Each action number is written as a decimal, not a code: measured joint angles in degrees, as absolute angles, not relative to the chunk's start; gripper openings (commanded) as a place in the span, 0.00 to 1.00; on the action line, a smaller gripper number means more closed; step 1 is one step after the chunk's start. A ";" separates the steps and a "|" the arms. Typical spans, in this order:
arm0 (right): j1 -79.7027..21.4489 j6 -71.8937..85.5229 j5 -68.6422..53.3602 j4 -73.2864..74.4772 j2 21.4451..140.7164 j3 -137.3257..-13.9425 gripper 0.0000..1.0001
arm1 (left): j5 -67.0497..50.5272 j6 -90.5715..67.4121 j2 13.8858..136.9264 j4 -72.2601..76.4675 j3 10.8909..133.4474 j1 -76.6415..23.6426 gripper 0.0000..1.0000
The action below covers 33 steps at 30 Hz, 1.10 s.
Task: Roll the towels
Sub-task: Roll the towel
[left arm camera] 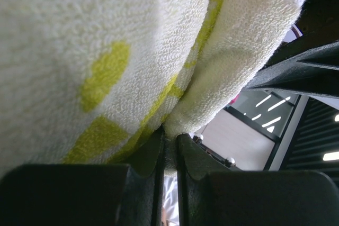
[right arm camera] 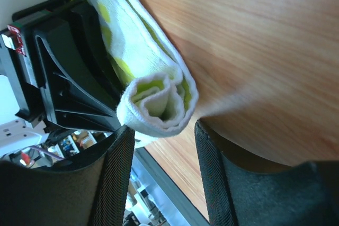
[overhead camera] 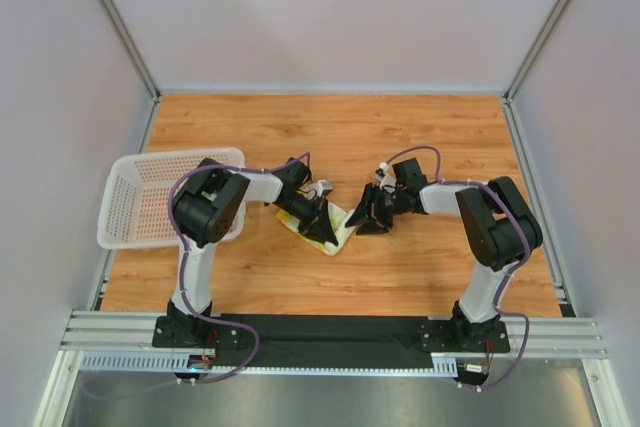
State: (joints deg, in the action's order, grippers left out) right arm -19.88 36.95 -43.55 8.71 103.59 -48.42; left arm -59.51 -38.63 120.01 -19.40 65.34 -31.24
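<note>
The white mesh basket (overhead camera: 170, 154) is sitting at the left of the top view, its right side partly hidden behind my left arm (overhead camera: 205, 209); through the mesh I am making out only the table's wood. Both my arms are reaching in toward the centre of the table (overhead camera: 400, 137), and their dark wrists are covering much of what lies between them. The lime-yellow towel (overhead camera: 335, 232) is lying there, partly rolled. My left gripper (left arm camera: 169, 146) is pinching a fold of the towel (left arm camera: 106, 51), jaws nearly closed on the cloth. My right gripper (right arm camera: 163, 128) is holding nothing: its jaws are standing apart, and the towel's rolled end (right arm camera: 159, 101) is lying on the table (right arm camera: 254, 35) just ahead of the gap between them.
</note>
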 measured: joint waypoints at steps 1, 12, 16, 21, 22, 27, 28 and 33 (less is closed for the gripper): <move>-19.86 37.45 -44.18 7.64 104.05 -48.42 0.52 | -59.61 -38.63 120.05 -19.38 65.41 -31.20 0.10; -20.14 41.21 -48.49 -2.61 106.80 -46.94 0.53 | -60.75 -38.68 120.31 -19.35 65.60 -30.98 0.10; -20.18 42.30 -49.04 -5.10 107.53 -46.70 0.53 | -61.14 -38.74 120.66 -19.20 66.04 -30.98 0.10; -20.34 43.44 -49.50 -7.44 108.31 -46.61 0.50 | -61.69 -38.87 120.84 -18.92 66.13 -30.85 0.10; -20.36 43.64 -49.56 -7.77 108.47 -46.61 0.46 | -61.82 -38.92 120.84 -18.90 66.13 -30.81 0.10; -20.58 43.64 -47.90 -7.97 108.79 -46.22 0.21 | -62.15 -39.31 120.86 -18.52 66.13 -30.72 0.10; -20.58 43.55 -47.46 -7.90 108.92 -46.02 0.18 | -62.15 -39.55 120.88 -18.33 66.13 -30.72 0.10; -20.60 43.55 -46.92 -7.20 109.08 -46.09 0.08 | -61.63 -39.57 120.88 -18.41 66.30 -30.72 0.27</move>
State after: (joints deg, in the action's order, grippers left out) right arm -20.60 43.55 -46.92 -7.20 109.08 -46.09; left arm -61.63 -39.57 120.88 -18.41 66.30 -30.72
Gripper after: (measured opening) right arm 0.178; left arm 0.194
